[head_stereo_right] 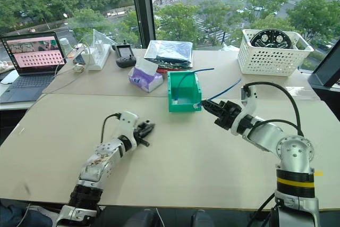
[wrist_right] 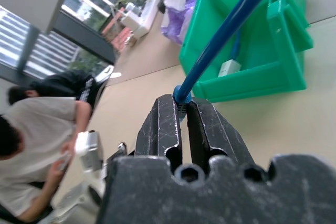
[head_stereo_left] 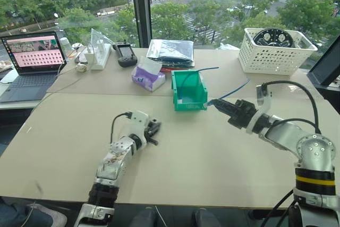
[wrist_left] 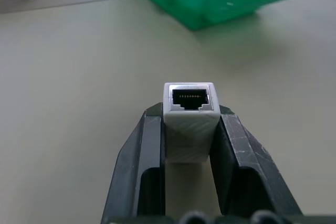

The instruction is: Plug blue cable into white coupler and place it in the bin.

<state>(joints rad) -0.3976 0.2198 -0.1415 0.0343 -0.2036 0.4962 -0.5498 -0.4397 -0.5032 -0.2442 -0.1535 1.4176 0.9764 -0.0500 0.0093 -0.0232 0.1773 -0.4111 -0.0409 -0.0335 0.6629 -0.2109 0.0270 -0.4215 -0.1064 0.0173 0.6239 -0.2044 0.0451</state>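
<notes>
The white coupler (wrist_left: 189,111) sits upright between my left gripper's (wrist_left: 189,115) fingers, its open socket facing outward; that gripper (head_stereo_left: 154,127) is shut on it, low over the table's middle. The blue cable (head_stereo_left: 234,91) is pinched near its plug end by my right gripper (head_stereo_left: 217,104), which is shut on it just right of the green bin (head_stereo_left: 188,104). In the right wrist view the cable (wrist_right: 231,24) rises from between the fingers (wrist_right: 163,124) across the bin (wrist_right: 247,85). Another blue cord (head_stereo_left: 199,70) with a white block (wrist_right: 229,67) lies inside the bin.
A white lattice basket (head_stereo_left: 276,50) stands at the back right. A purple tissue pack (head_stereo_left: 149,76), a plastic bag (head_stereo_left: 171,50), a black controller (head_stereo_left: 126,54) and a laptop (head_stereo_left: 34,54) line the back. A person (wrist_right: 31,129) sits at the left side.
</notes>
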